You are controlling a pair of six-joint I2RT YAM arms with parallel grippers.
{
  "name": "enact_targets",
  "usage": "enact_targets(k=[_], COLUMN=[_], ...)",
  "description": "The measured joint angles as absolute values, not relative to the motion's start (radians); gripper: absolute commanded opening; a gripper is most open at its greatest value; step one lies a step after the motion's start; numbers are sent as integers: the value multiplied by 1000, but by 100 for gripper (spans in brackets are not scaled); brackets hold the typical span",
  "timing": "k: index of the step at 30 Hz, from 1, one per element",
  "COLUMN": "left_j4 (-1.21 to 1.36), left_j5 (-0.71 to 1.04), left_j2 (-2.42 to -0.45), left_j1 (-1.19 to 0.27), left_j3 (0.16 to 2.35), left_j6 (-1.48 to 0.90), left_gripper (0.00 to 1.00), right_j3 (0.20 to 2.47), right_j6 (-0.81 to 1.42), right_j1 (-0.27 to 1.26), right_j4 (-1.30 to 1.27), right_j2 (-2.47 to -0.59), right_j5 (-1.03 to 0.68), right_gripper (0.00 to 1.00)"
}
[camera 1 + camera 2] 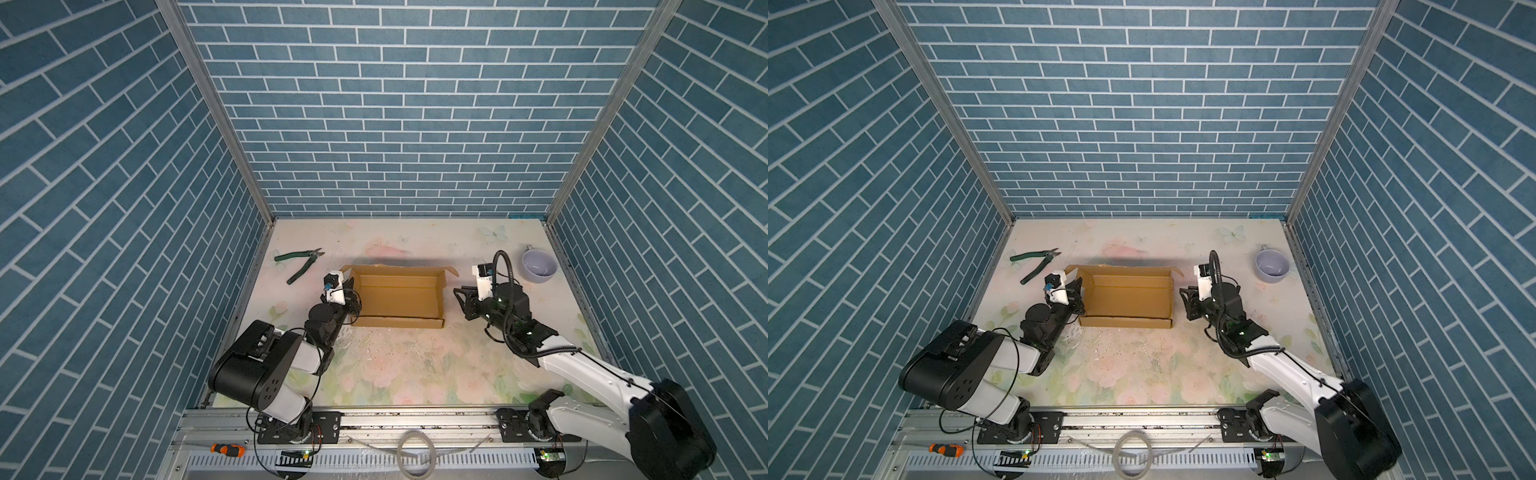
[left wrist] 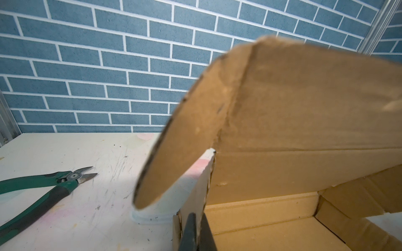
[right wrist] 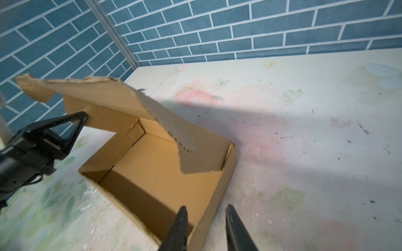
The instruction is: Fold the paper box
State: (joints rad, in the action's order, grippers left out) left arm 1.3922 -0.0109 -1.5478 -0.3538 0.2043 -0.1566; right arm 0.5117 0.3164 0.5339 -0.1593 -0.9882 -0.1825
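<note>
The paper box point(image 1: 399, 297) point(image 1: 1129, 297) is a shallow brown cardboard mailer lying open in the middle of the table. Its lid point(image 3: 104, 93) stands raised along the far side, with a rounded ear flap point(image 2: 174, 152) hanging at its left end. My left gripper point(image 1: 353, 303) point(image 2: 196, 217) is shut on a side flap above the box's left wall, one finger inside and one outside. My right gripper point(image 1: 461, 303) point(image 3: 205, 208) is open just off the box's right wall point(image 3: 217, 195), holding nothing. In the right wrist view that wall shows between the two fingertips.
Green-handled pliers point(image 1: 299, 262) point(image 2: 43, 184) lie at the back left of the table. A lavender cup point(image 1: 539, 266) stands at the back right. An orange screwdriver point(image 1: 227, 449) and a ring of tape point(image 1: 417, 455) rest on the front rail.
</note>
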Motion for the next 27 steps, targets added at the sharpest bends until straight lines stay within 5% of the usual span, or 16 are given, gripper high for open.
enact_targets(k=[5, 13, 20, 27], left_j4=[1425, 1450, 1453, 1330], left_j5=[-17, -35, -68, -119], left_j2=[-1571, -1574, -1552, -1453], left_j1=[-358, -379, -414, -466], left_j3=[196, 165, 130, 88], left_j6=[-145, -130, -119, -119], left_gripper=[0, 0, 0, 27], right_j3=[736, 1423, 1490, 1374], right_j6=[294, 368, 445, 542], right_j1=[491, 498, 717, 801], right_j4=[165, 469, 567, 491], right_j2=[-929, -1413, -1605, -1620], right_j5=[-200, -211, -187, -152], right_gripper=[42, 39, 39, 39])
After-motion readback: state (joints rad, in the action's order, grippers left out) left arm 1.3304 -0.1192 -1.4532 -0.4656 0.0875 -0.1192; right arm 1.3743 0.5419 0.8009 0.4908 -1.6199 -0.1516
